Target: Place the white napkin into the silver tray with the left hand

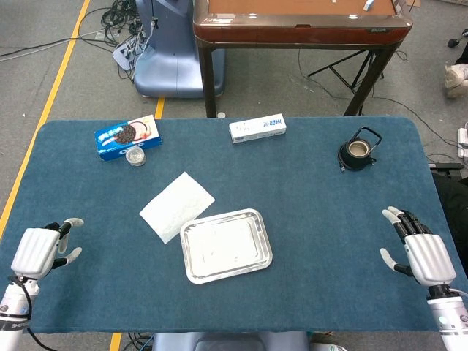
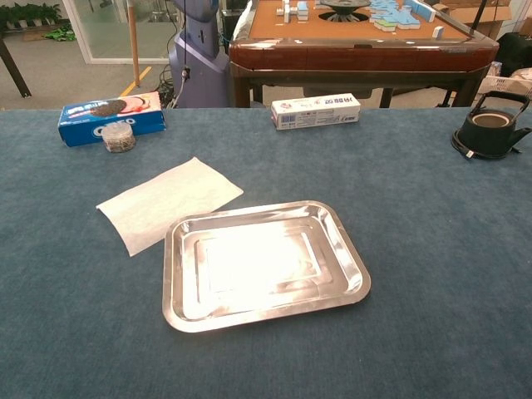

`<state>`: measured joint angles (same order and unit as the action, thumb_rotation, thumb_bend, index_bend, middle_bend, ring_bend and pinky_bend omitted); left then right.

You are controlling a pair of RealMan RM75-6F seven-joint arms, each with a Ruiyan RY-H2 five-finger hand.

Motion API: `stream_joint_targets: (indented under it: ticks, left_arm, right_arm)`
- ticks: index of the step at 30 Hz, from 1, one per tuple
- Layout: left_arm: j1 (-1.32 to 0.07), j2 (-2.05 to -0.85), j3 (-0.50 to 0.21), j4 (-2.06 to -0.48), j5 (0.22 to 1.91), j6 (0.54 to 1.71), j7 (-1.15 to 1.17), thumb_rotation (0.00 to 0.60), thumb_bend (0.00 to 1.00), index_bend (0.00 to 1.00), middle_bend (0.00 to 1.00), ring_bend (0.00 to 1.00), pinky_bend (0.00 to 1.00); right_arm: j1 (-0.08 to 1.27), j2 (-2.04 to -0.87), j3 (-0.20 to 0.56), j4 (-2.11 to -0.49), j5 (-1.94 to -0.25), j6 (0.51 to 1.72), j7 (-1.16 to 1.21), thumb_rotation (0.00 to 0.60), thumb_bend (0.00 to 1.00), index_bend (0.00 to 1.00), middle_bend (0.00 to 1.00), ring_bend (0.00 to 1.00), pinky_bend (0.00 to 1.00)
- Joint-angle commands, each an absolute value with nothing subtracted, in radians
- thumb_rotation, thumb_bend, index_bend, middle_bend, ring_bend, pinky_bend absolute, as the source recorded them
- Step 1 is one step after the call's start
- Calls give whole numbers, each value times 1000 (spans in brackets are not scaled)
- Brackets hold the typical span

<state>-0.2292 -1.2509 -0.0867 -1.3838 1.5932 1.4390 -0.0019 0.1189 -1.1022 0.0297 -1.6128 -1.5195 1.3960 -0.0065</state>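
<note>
A white napkin (image 1: 177, 205) (image 2: 169, 201) lies flat on the blue table, just left of and touching the corner of the silver tray (image 1: 191, 270) (image 2: 347, 250). The tray holds nothing. My left hand (image 1: 42, 250) hovers near the table's front left, well left of the napkin, fingers apart and holding nothing. My right hand (image 1: 417, 251) is at the front right, open too. Neither hand shows in the chest view.
A blue cookie box (image 1: 127, 137) with a small round jar (image 1: 134, 156) stands at the back left. A white carton (image 1: 257, 128) lies at the back middle, a black kettle (image 1: 358, 151) at the back right. A wooden table (image 1: 300, 22) stands beyond.
</note>
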Motion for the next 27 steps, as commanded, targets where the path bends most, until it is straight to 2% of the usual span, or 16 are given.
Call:
stream_joint_targets:
  ticks: [1,3,5,7,8,9,10,11,13,16,18,27]
  left_arm:
    - [-269,-1265,-92,-1365,1625,1422,-10,600,75,343,1000,862,1000]
    - [-303,-1276,-88,-1343,1656,1402,-10,600,73,325,999,844,997]
    - [-330,-1286,-79,-1320,1676,1374,0,600,69,290,875,680,932]
    - [-351,-1297,-75,-1308,1681,1348,11,600,66,243,480,404,756]
    - [-365,-1304,-74,-1304,1682,1330,13,600,66,233,355,331,699]
    - [-376,-1308,-72,-1301,1682,1316,12,600,65,223,180,223,605]
    - [-386,-1313,-72,-1298,1681,1304,12,600,65,217,72,124,515]
    - [-398,-1322,-71,-1292,1678,1287,9,600,65,214,23,59,443]
    - [-415,-1335,-67,-1278,1675,1260,18,600,65,203,0,3,307]
    - [-439,-1359,-59,-1251,1672,1224,41,600,65,185,0,0,72]
    - [-451,-1381,-58,-1236,1669,1216,39,600,66,182,0,0,1]
    - [-504,-1457,-52,-1163,1662,1185,-44,600,65,206,0,0,0]
  right_arm:
    - [123,-1105,29,-1611,-1520,1389,-10,600,341,42,150,109,308]
    - [125,-1108,29,-1610,-1519,1386,-12,600,341,47,150,109,308]
    - [125,-1109,30,-1609,-1517,1385,-11,600,341,52,150,109,308]
    - [125,-1109,31,-1607,-1514,1385,-11,600,341,55,150,109,308]
    - [126,-1110,31,-1606,-1512,1384,-10,600,341,57,150,109,308]
    - [126,-1110,32,-1606,-1510,1384,-9,600,341,58,150,109,308]
    - [126,-1110,32,-1605,-1509,1383,-8,600,341,59,150,109,308]
    - [126,-1110,33,-1604,-1507,1382,-6,600,341,62,150,109,308]
    - [126,-1110,34,-1602,-1505,1382,-3,600,341,69,150,109,308]
    - [126,-1110,37,-1597,-1499,1383,2,600,341,80,150,109,308]
    - [125,-1109,38,-1595,-1495,1382,6,600,341,82,150,109,308]
    - [127,-1106,42,-1587,-1480,1373,17,600,341,123,150,109,308]
